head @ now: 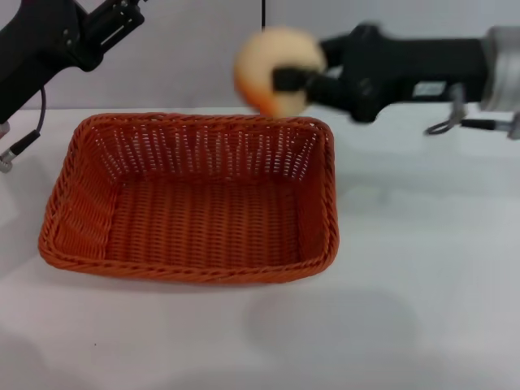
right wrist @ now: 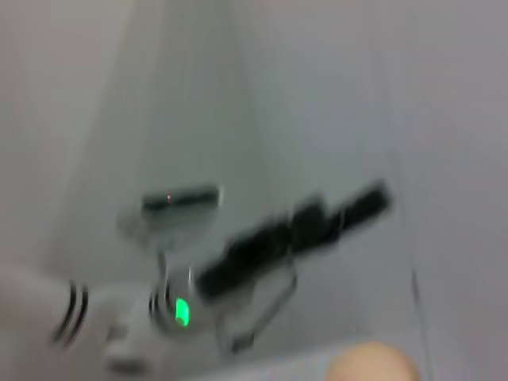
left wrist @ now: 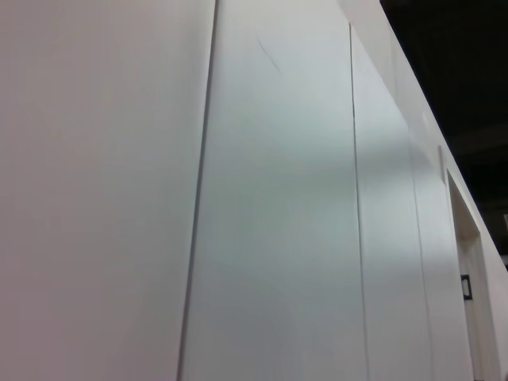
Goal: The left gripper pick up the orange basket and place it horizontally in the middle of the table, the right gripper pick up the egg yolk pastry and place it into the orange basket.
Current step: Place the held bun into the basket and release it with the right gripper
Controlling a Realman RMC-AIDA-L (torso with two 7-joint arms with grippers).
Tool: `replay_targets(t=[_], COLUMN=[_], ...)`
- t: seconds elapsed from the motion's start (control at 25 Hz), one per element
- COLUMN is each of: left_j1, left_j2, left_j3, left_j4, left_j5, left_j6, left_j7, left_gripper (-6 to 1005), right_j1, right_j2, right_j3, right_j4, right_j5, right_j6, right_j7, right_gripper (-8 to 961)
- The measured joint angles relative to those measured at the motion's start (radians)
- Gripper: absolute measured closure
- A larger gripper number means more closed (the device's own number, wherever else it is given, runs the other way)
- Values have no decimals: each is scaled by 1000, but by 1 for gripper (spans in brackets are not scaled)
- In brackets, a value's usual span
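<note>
The orange basket [head: 191, 199] lies flat mid-surface [head: 422, 268], mouth up to receive; the right claw [head: 302, 80] grips the egg yolk pastry [head: 275, 69] above its far rim, for release inside; the left claw [head: 122, 15] is parked raised at far left, fingers open.

The orange basket [head: 191, 199] lies open-topped mid-counter, nothing inside it, so the way down into it is free. Above its far rim the right pincer [head: 299, 80] hangs, closed on the egg yolk pastry [head: 272, 69]. The left pincer [head: 122, 12] is raised off to the far left, apart from the basket. The white counter [head: 422, 268] right of and before the basket is bare.
</note>
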Motion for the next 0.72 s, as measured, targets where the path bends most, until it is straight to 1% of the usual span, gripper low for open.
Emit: replay_targets(t=[0.12,0.52,0.68,0.72], left_j1=[0,8,8,8], left_j2=[1,2,2,2], left_j3=[0,-1,-1,-1], left_j4=[0,0,0,0], left_j5=[-8,-22,-24,-24], left_j6=[-1,-4,-4,-4], left_j7=[0,0,0,0], left_gripper=[257,258,258,258], right_j1=[31,2,-23,-44], right_j2=[12,13,13,15], right_j3=[-23,0,28,48], right_j4=[2,-12,-32,-52], right_j5=[-100,-94,-88,-77], right_j6=[40,35,28,20], right_j7=[70,70,69,60], right_gripper=[769,547,361,315])
